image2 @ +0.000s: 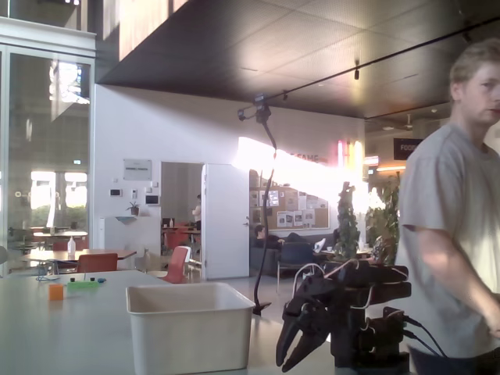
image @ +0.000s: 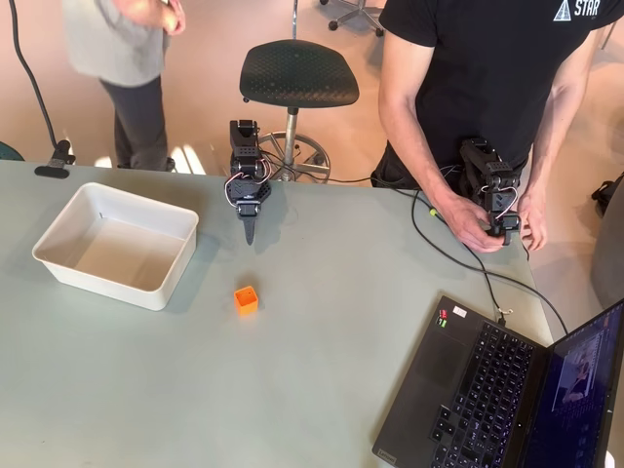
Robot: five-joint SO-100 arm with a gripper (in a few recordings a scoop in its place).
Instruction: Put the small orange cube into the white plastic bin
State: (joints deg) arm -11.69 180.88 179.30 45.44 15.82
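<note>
Cube first: the small orange cube [image: 246,299] sits alone on the pale green table [image: 322,370], a little left of centre in the overhead view, open face upward; nothing touches it, so it reads as laid out for an easy pick from above. The white plastic bin [image: 117,244] stands at the left of that frame, well apart from the cube and up-left of it, with nothing visible inside, mouth upward to receive a drop; in the fixed view the bin [image2: 190,328] fills the lower middle, near the camera. The arm is folded at the table's far edge, upper centre of the overhead frame, its gripper [image: 249,230] pointing down the frame toward the cube yet stopping short of it, with bare table between; this looks like a rest pose, so I judge the task hardly begun. In the fixed view the gripper [image2: 293,355] hangs at lower centre-right, tips drooping toward the table, a narrow gap between the two fingers and nothing held; from above the fingers look nearly together. A laptop [image: 507,390] occupies the lower right of the overhead frame, clear of the work area; a black stool [image: 298,74] stands beyond the table at upper centre; two people stand behind the table. The next move probably calls for reaching forward over the cube, widening the fingers, then lowering squarely, since the cube is barely wider than the tip.
</note>
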